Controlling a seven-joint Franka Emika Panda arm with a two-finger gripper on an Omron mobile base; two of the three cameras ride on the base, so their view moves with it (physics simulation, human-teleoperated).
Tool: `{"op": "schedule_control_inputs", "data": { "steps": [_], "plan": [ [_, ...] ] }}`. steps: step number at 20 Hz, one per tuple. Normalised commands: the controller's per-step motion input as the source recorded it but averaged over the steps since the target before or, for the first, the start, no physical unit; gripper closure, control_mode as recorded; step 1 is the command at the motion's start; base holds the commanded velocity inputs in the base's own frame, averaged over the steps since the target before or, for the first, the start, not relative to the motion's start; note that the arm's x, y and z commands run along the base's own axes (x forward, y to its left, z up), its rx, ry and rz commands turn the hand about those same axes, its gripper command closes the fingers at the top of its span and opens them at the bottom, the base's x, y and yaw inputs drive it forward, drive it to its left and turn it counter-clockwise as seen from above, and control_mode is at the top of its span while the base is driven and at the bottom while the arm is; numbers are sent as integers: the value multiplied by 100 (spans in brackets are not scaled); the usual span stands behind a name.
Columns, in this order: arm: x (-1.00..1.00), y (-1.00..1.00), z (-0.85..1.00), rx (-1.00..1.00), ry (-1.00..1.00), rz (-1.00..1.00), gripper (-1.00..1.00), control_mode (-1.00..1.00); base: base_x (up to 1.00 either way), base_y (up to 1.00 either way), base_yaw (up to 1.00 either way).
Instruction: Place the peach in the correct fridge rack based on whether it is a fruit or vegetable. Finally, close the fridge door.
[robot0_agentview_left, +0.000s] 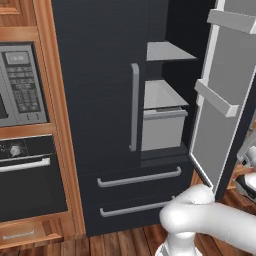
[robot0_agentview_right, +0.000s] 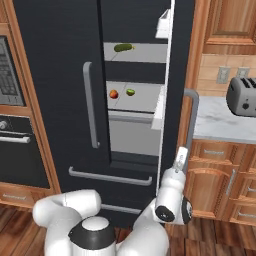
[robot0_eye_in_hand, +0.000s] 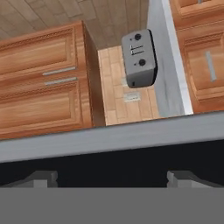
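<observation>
Peach (robot0_agentview_right: 114, 93), small, round, orange with red blush, already sits on wide pale-grey fridge rack (robot0_agentview_right: 142, 105), just left of small green round fruit (robot0_agentview_right: 130, 92), so sorted as fruit. Further right, open dark fridge door (robot0_agentview_right: 175, 75), edge-on, free to swing. Pincer (robot0_agentview_right: 181, 159) by its grey handle, fingers apart, empty.

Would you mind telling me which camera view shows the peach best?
The right base view: the peach sits on the fridge rack beside a small green fruit. In the left base view the closed fridge door blocks that spot; the hand view faces a toaster.
</observation>
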Motion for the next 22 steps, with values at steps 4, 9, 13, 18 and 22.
{"op": "schedule_control_inputs", "data": {
  "steps": [4, 9, 13, 18, 22],
  "plan": [
    [34, 1, -3, 9, 0, 56, -100, -100, 0, 0, 0],
    [47, 9, 4, 6, 0, 62, -100, -100, 0, 0, 0],
    [85, 0, 12, 11, 0, 55, -100, -100, 0, 0, 0],
    [99, -9, 10, 10, 0, 42, -100, -100, 0, 0, 0],
    [99, -3, 6, 6, 0, 19, -100, -100, 0, 0, 0]
  ]
}}
